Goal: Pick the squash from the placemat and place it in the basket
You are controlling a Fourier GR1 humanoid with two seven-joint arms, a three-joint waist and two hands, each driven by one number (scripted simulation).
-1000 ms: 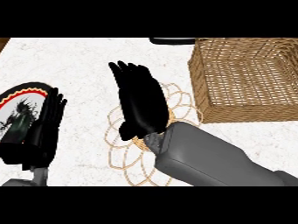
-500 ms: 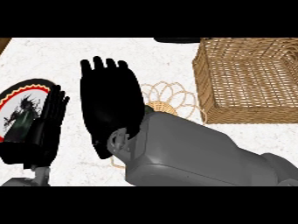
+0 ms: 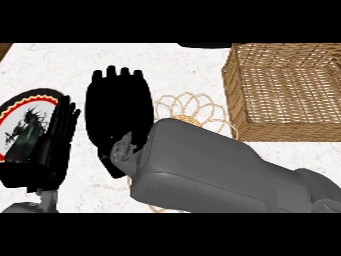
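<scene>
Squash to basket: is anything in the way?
I cannot see the squash; the right hand and its forearm cover much of the placemat. Between placemat and basket nothing visible stands, only the basket's own wall.

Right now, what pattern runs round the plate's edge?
The plate has a black rim with a red and yellow ring inside; head view shows it.
</scene>
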